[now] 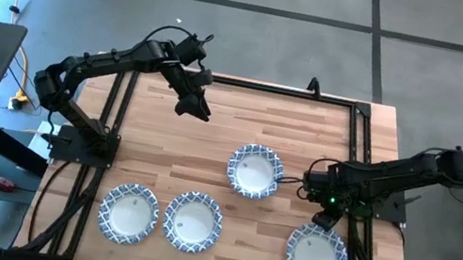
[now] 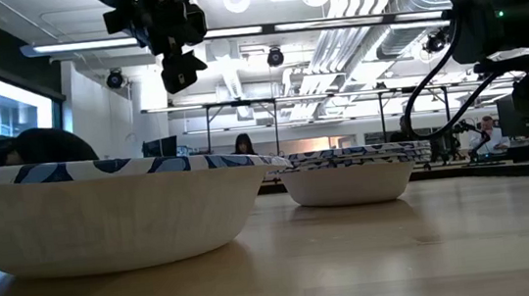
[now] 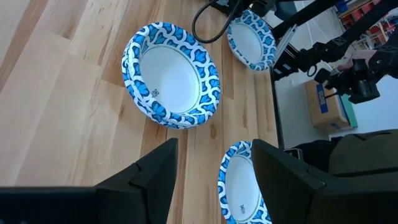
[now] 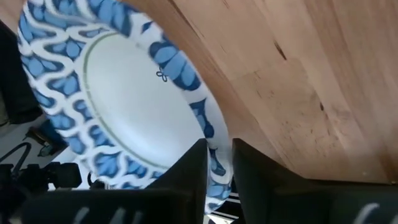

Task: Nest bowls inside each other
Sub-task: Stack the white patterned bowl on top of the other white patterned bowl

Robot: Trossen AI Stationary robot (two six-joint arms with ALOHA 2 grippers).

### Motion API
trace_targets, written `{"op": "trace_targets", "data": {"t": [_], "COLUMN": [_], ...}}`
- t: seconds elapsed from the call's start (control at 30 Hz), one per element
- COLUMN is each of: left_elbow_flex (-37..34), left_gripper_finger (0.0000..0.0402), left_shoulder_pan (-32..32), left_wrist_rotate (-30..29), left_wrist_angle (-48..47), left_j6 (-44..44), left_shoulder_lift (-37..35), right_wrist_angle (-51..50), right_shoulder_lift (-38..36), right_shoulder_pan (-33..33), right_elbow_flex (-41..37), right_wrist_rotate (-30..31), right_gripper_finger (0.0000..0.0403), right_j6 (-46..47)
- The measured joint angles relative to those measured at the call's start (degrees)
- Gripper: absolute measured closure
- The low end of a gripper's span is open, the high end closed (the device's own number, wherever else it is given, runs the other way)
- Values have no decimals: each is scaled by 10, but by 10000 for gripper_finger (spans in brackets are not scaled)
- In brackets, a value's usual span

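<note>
So there are four bowl spots on the table [image 1: 309, 125] right now. Two sit side by side at the near left: one bowl [image 1: 129, 212] and its neighbour bowl [image 1: 192, 222] just to its right, almost touching. The middle bowl [image 1: 255, 171] sits near the centre, and in the low view it looks like a few rims layered on top of each other, so my guess is that one's already a nested stack. Can't count how many are in it. Then there's the near-right bowl [image 1: 317, 254] close to the table's edge.

The right claw [image 4: 217, 163] is down at that near-right bowl with its fingers close together, straddling the rim, one finger inside and one outside by the look of the wrist view. Whether it's actually pinching yet, I can't tell for sure, but it looks like a grab in progress.

The left claw [image 3: 214, 168] hangs high over the far left part of the table, about half open and empty.

Progress-wise: partly done I'd say. Three loose bowls still need to go onto the stack.
</note>
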Motion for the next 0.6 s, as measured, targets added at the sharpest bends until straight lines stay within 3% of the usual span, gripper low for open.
{"op": "trace_targets", "data": {"t": [0.3,0.6], "left_elbow_flex": [0,0], "left_gripper_finger": [209,209], "left_shoulder_pan": [0,0], "left_wrist_rotate": [0,0], "left_wrist_angle": [0,0], "left_j6": [0,5], "left_shoulder_lift": [0,0], "right_wrist_angle": [3,24], "right_shoulder_lift": [0,-3], "right_shoulder_pan": [0,0], "right_elbow_flex": [0,0], "right_wrist_rotate": [-21,-28], "right_gripper_finger": [397,402], "right_j6": [-6,5]}}
